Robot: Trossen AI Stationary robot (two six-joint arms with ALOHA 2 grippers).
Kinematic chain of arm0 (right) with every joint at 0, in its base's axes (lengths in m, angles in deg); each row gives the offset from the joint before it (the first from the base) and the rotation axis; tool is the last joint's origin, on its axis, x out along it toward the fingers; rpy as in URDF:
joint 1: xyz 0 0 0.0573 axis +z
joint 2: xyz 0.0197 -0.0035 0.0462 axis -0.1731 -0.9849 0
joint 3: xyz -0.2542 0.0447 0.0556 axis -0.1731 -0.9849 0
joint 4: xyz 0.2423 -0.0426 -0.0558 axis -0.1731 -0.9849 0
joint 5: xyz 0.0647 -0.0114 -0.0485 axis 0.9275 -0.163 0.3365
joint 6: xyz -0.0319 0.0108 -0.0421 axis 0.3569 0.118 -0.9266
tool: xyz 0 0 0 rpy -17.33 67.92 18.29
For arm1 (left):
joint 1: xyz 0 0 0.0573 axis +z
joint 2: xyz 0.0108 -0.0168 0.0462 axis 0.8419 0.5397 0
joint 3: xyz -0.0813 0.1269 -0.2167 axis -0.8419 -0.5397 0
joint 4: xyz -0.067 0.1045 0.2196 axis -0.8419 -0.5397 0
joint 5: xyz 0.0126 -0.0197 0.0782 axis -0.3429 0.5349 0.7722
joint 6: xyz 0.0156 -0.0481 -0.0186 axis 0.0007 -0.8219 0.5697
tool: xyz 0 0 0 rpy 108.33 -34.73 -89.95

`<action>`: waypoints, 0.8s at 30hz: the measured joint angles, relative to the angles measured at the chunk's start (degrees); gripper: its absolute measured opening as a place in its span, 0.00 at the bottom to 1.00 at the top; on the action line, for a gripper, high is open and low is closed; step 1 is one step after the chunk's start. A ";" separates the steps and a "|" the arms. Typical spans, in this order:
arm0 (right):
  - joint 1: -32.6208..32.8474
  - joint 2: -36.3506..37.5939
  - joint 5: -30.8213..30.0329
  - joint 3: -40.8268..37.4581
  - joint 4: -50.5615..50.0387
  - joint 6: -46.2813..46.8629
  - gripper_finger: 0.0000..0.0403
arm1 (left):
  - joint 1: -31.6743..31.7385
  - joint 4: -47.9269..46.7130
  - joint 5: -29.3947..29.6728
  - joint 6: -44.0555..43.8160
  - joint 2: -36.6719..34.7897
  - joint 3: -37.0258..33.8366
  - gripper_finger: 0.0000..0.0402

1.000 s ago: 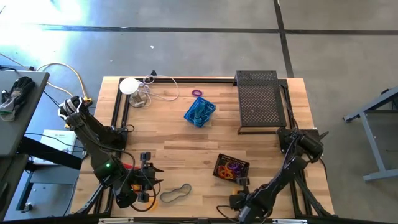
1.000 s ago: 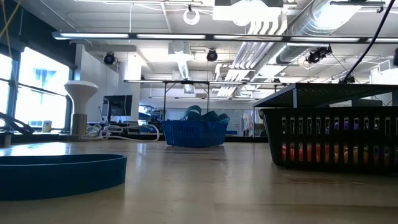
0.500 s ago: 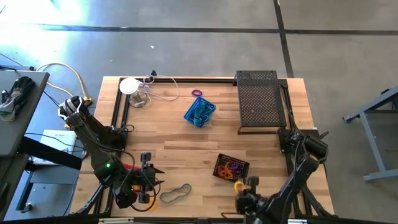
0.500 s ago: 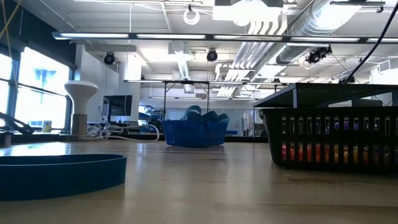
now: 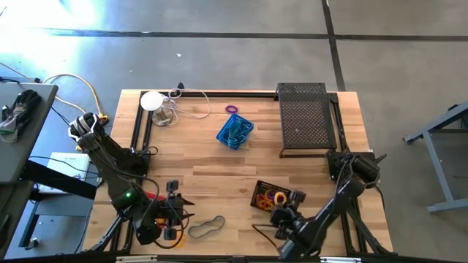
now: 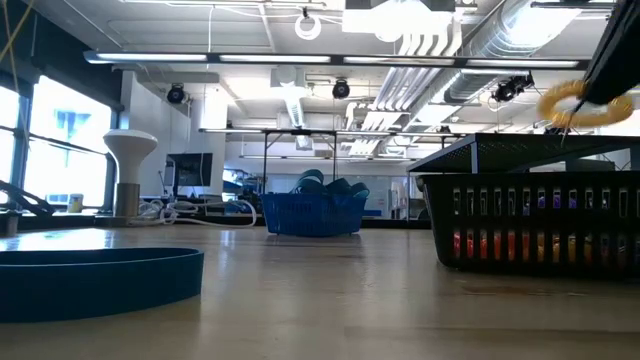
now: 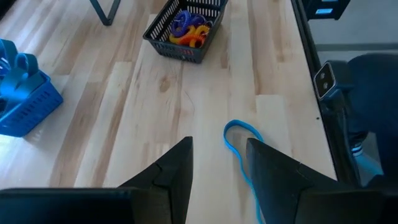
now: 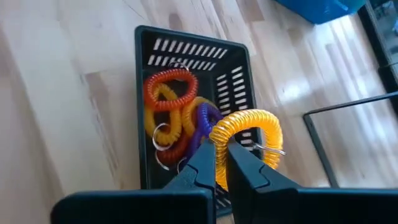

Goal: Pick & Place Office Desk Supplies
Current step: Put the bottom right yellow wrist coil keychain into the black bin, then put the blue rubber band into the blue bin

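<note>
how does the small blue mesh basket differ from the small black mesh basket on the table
The small blue mesh basket sits mid-table and holds blue items; the small black mesh basket sits near the front edge and holds red, yellow, orange and purple coil rings. Nothing hovers over the blue basket, while the right gripper holds a yellow coil ring above the black one. Both are open-topped and stand upright on the wooden table.

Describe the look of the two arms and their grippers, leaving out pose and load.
Both arms are dark, jointed links. The left arm shows a small green light and pale wrapped cabling at its base. The left gripper and right gripper each have two dark, flat, tapering fingers. Dark cables run along the right arm.
</note>
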 joint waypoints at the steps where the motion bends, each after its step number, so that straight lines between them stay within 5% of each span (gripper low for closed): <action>1: -0.52 0.00 0.35 -0.65 0.52 -0.02 0.02 | -0.06 0.11 -0.14 -0.61 0.00 -0.10 0.35; 7: -2.95 0.02 6.14 -2.35 1.59 -0.33 0.10 | -0.27 0.08 -1.82 -2.79 0.00 -0.19 0.35; 17: -4.96 0.07 5.42 -2.35 1.22 -5.10 0.39 | -0.90 2.32 -1.67 -2.79 5.19 -0.19 0.35; 24: -4.71 0.17 -0.10 -0.73 -5.46 -4.73 0.50 | -0.88 7.38 -1.67 -4.52 9.72 -0.21 0.35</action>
